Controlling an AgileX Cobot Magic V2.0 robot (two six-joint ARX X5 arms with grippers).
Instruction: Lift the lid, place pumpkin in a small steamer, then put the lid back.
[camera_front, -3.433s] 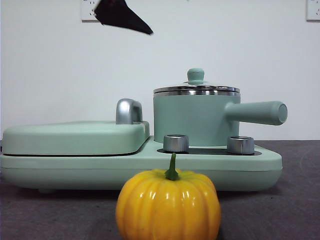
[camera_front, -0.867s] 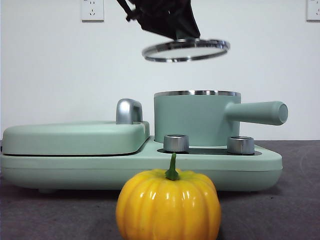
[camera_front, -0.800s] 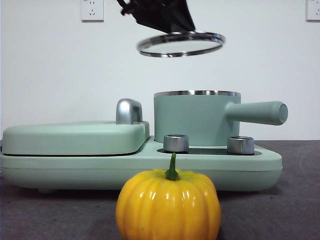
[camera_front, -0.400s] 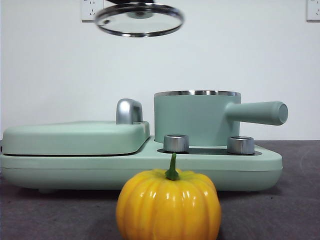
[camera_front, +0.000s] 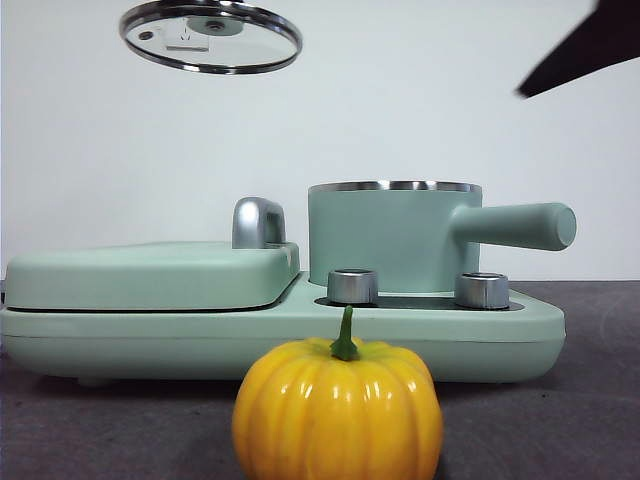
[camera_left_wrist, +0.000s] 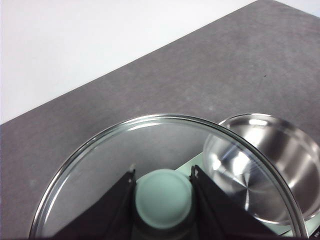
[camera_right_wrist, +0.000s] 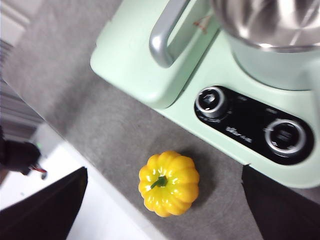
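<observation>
Lid aloft, held by its knob in the left gripper.
Right gripper spread wide, apparently empty, above pumpkin; small steamer uncovered.

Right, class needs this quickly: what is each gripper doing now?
Left gripper: shut on the lid by its knob, held high.
Right gripper: open, empty, above the pumpkin.

Lid held high and left of the open small steamer, pumpkin on the table in front.

The small steamer sits on the right half of a cooker base, behind two knobs; a flat cover with a handle lies to its left. The left gripper clasps the lid's knob. The right gripper, jaws spread, hangs above the pumpkin.
</observation>
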